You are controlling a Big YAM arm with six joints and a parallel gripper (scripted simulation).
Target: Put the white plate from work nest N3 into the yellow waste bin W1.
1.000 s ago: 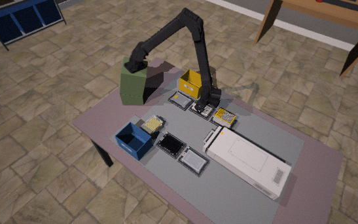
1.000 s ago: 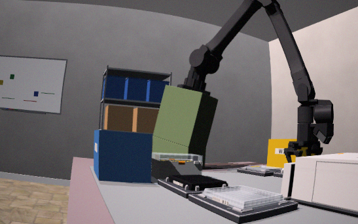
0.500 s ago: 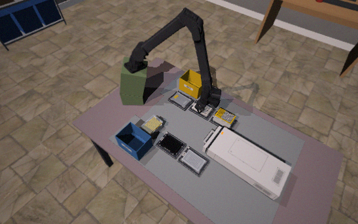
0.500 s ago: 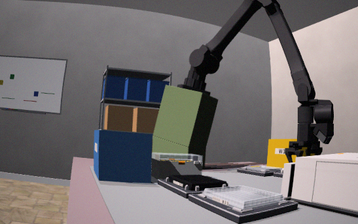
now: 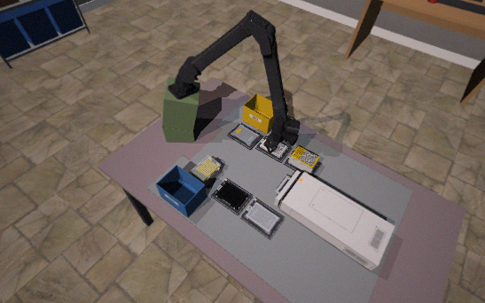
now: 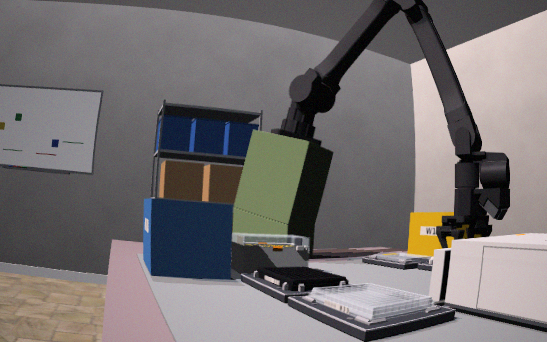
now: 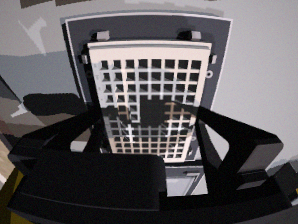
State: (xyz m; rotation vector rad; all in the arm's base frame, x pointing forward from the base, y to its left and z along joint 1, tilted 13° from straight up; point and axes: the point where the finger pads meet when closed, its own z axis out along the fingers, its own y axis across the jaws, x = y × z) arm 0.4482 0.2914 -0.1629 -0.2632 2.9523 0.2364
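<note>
The white plate [image 5: 280, 151] [image 7: 150, 52], with a grid of square wells, sits level in its dark nest [image 7: 145, 25]. My gripper [image 5: 274, 147] [image 6: 464, 236] [image 7: 149, 110] points down over it, with one finger at each long side. The fingers are in from full width and appear to touch both sides, so it looks shut on the plate. The exterior view hides the plate behind the white instrument. The yellow bin W1 [image 5: 253, 119] [image 6: 420, 244] stands upright and looks empty in the top view, partly behind the arm.
A nest with a clear-lidded plate [image 5: 246, 135] lies beside the plate's nest, near W1. A yellow-topped rack [image 5: 306, 156] stands on the other side. The white instrument [image 5: 336, 213] [image 6: 524, 270], blue bin [image 5: 178, 195] [image 6: 191, 240], black plate [image 5: 231, 195] and clear plate [image 5: 262, 217] stand farther off.
</note>
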